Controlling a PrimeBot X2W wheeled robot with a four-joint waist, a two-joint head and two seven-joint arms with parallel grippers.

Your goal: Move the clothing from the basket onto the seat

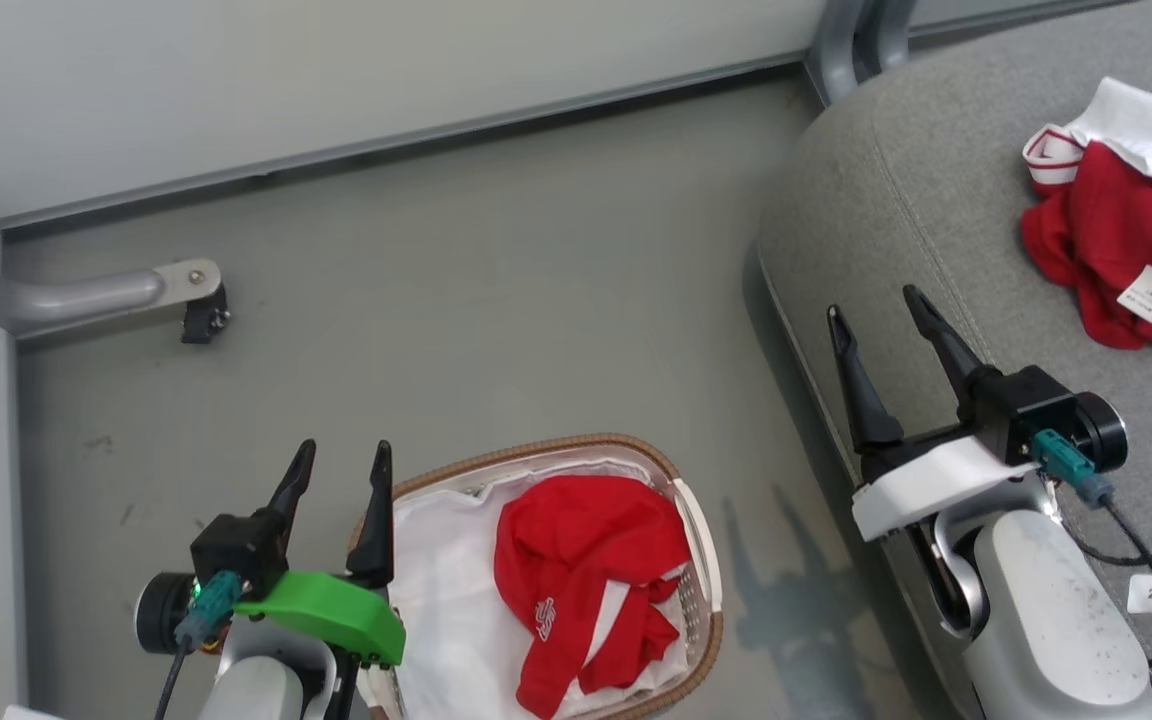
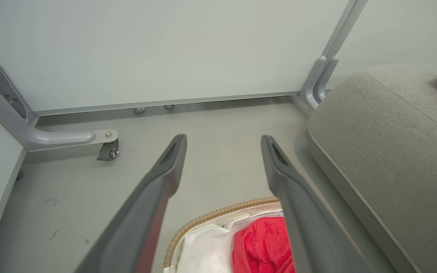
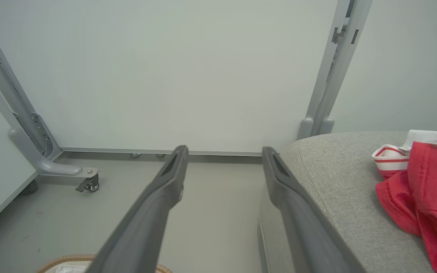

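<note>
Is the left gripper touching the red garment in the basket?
Apart. The head view shows a strip of white liner between the left gripper and the red garment in the basket; the gripper is open and holds nothing.

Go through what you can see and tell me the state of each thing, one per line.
Left gripper: open, empty.
Right gripper: open, empty.
Basket: upright on the floor, not yet emptied.
Seat: bearing one garment.
Red garment in basket: crumpled, lying on the liner.
Red garment on seat: crumpled heap, label showing.
</note>
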